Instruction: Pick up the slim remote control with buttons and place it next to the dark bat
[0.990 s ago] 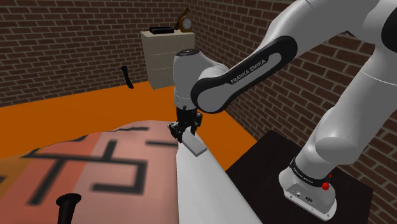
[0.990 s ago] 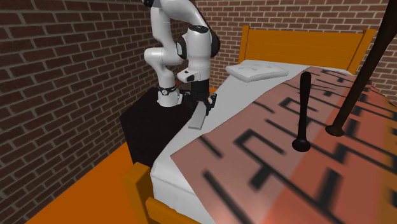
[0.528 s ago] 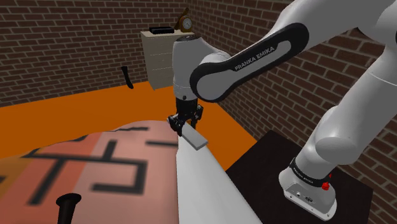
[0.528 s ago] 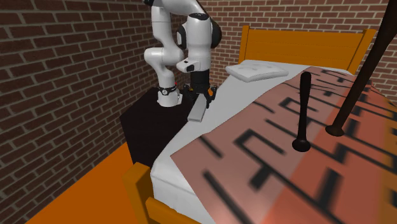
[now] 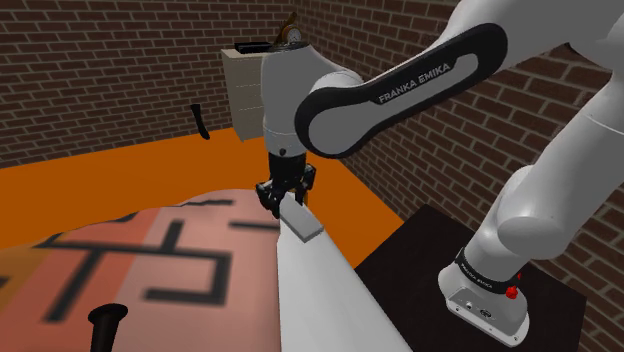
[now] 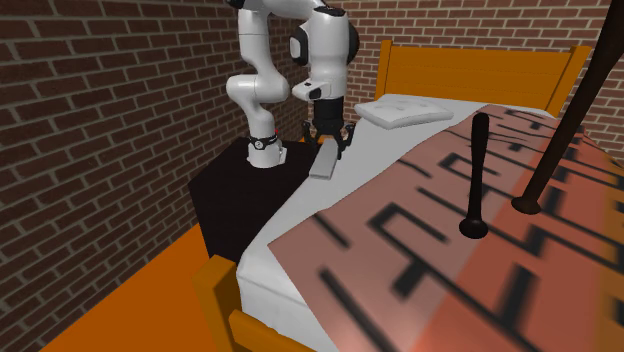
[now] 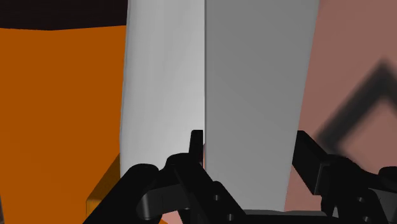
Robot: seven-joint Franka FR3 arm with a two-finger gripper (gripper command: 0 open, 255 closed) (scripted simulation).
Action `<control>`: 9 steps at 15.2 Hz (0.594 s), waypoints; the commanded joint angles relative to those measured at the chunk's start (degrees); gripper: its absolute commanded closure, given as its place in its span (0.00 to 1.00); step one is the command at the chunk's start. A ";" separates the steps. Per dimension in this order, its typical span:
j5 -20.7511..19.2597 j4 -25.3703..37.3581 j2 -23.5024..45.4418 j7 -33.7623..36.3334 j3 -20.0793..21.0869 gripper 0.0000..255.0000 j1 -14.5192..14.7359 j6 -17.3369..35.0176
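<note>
Above the bed's (image 6: 470, 70) edge nearest the stand, the gripper (image 6: 328, 138) was clenched on the grey remote (image 6: 323, 162) near one end. The slab hung slanted beneath the fingers, clear of the white sheet and well apart from the bats. In the wrist view the gripper (image 7: 251, 146) had a finger on either long side of the remote (image 7: 254, 89).

With so much of the remote's length hanging free, it could probably swing or slip between the fingers during the carry. Its low end might also catch the patterned blanket (image 6: 420, 250) if the arm crossed too low.

There was one remote and one pillow (image 6: 405, 112), but two bats on the blanket. The black bat (image 6: 477, 170) lay flat, and the brown bat (image 6: 560, 140) slanted in from the second exterior view's upper right. The remote could therefore end up beside the wrong one. A nudge on release might also roll the black bat away.
</note>
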 commanded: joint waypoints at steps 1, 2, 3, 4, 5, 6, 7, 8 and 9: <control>-0.19 0.57 0.53 3.23 1.74 1.00 1.29 0.03; -0.44 1.06 0.99 4.86 2.59 1.00 1.92 0.01; -0.76 1.62 1.54 6.52 3.44 1.00 2.54 -0.02; -1.15 2.24 2.15 8.22 4.30 1.00 3.14 -0.07; -1.62 2.93 2.85 9.96 5.15 1.00 3.76 -0.13; -2.16 3.68 3.63 11.73 5.96 1.00 4.41 -0.20; -2.79 4.49 4.48 13.54 6.78 1.00 5.06 -0.29; -3.50 5.38 5.42 15.39 7.56 1.00 5.74 -0.41; -4.30 6.33 6.44 17.27 8.33 1.00 6.44 -0.54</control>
